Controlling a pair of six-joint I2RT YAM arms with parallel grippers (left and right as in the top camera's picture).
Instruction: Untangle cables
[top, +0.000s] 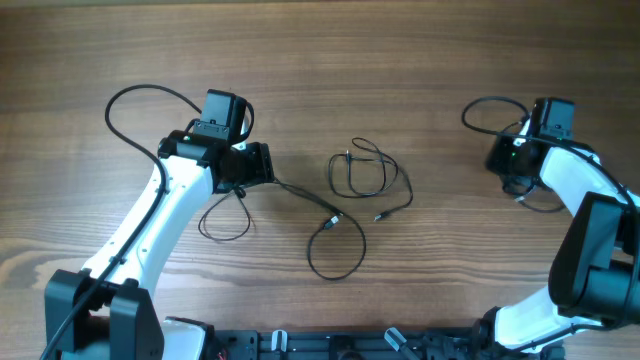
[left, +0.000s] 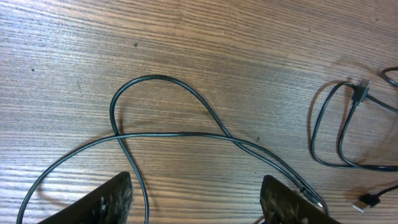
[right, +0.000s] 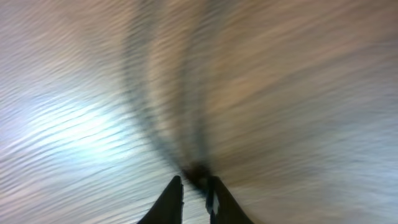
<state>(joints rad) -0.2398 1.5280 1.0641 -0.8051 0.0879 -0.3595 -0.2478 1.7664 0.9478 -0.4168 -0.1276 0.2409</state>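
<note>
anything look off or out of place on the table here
Nothing is spilled or damaged. The cables lie in loose crossed loops mid-table, and one cable crosses over itself in a loop just ahead of the open left gripper. The right wrist view is too motion-blurred to judge.

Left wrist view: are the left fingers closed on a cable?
No, the left fingers stand wide apart, and the cable lies loose between and ahead of them.
</note>
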